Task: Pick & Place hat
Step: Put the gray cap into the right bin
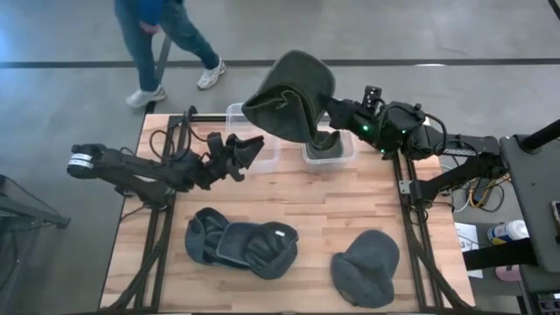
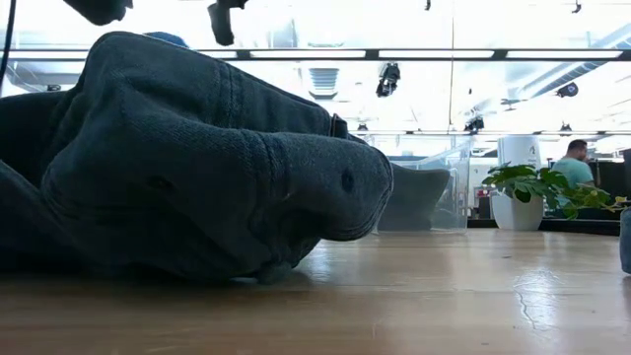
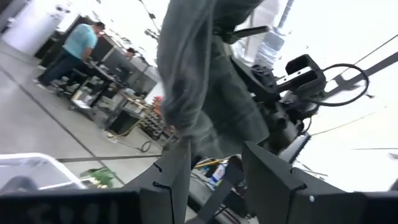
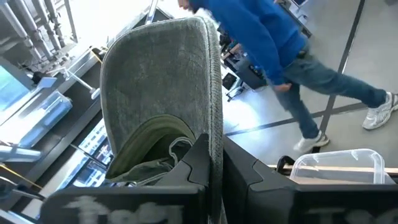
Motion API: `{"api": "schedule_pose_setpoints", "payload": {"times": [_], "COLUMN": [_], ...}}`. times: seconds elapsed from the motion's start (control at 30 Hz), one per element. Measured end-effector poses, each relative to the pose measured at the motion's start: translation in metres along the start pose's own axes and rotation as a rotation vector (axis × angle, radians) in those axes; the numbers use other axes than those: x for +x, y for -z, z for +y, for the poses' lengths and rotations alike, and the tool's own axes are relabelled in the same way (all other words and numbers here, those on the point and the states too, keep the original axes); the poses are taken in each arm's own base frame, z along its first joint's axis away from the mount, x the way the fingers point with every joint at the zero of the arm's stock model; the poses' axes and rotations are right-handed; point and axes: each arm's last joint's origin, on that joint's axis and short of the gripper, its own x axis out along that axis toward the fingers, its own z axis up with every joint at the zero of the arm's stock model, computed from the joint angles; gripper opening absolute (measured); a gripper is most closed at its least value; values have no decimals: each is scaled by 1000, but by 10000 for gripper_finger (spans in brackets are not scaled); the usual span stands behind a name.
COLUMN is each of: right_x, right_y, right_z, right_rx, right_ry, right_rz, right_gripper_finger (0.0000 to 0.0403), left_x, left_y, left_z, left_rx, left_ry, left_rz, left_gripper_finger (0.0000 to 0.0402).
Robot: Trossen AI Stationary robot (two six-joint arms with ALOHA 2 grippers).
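no readable text, label or number shows in any view.

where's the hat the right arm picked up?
In the high view the green hat hangs from the right hand, lifted at the table's far edge, above the two clear bins and right of the open left hand.

One camera looks straight down on the whole counter (image 1: 262, 201). Another sits low on the counter, very near a dark hat (image 2: 197, 168), facing the room. Each wrist camera looks past its own jaws. Both show the lifted hat (image 4: 161, 93) close up.
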Motion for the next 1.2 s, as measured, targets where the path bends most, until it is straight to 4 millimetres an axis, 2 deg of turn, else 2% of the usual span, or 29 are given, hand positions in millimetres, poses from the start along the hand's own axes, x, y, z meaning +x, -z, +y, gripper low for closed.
{"api": "schedule_pose_setpoints", "payload": {"times": [0.33,0.87,1.2], "right_x": [0,0,13], "right_y": [0,1,17], "right_z": [0,-1,-4], "right_rx": [1,51,83], "right_ry": [2,1,14], "right_rz": [-2,11,48], "right_gripper_finger": [15,15,15], "left_x": [19,29,35], "left_y": [3,-8,-17], "left_z": [-2,1,-6], "left_rx": [36,76,115], "left_ry": [1,35,75], "left_rz": [-6,-36,-54], "left_gripper_finger": [138,138,131]}}
